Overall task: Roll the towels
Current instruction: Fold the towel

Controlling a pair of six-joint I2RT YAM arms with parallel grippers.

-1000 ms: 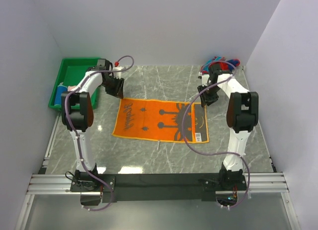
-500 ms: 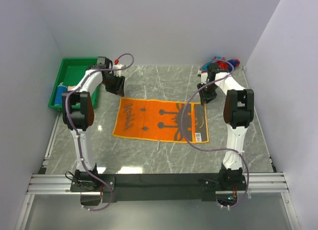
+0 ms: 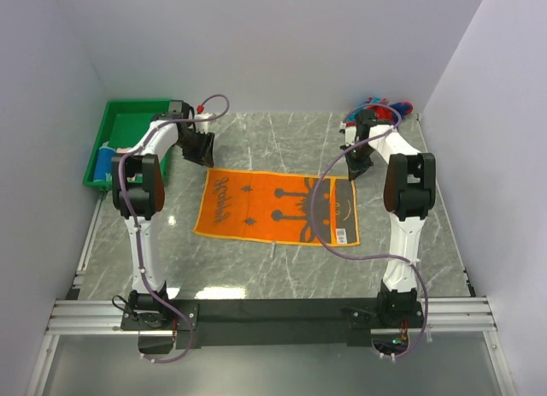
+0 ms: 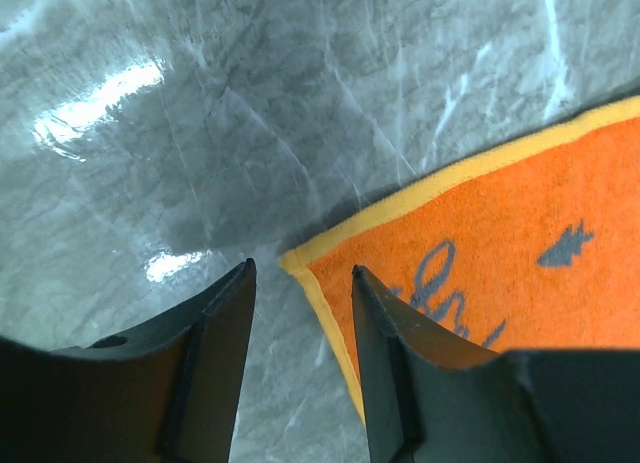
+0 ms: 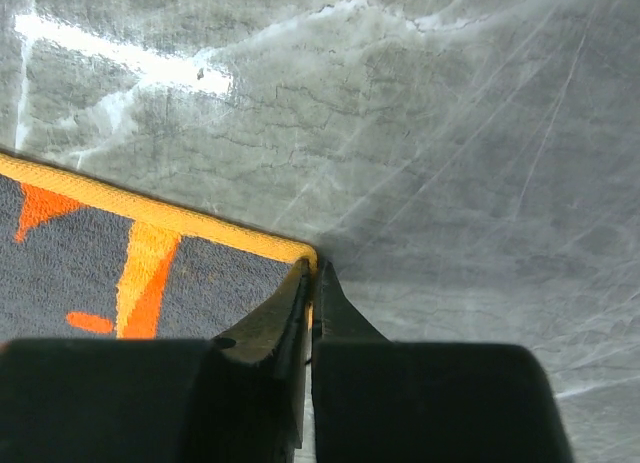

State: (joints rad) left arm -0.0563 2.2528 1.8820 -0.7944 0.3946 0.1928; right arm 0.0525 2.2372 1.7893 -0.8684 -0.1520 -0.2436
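Observation:
An orange towel [image 3: 273,206] lies spread flat in the middle of the marble table. My left gripper [image 3: 205,160] stands open at its far left corner. In the left wrist view the towel's yellow-edged corner [image 4: 330,245] sits between the two fingertips of the left gripper [image 4: 302,269], and I cannot tell whether they touch it. My right gripper [image 3: 357,172] is at the far right corner, shut on the towel's yellow hem [image 5: 200,226], which shows in the thin slit between the fingers of the right gripper [image 5: 311,269]. A red-and-blue towel [image 3: 381,108] lies bunched at the back right.
A green tray [image 3: 130,112] stands at the back left, with a blue roll [image 3: 104,161] and something pale inside it. White walls close in the table on three sides. A purple cable loops from the right arm over the towel's right part.
The right gripper has gone from open to shut on the towel's far right corner. The left gripper has shifted slightly at the far left corner and stays open.

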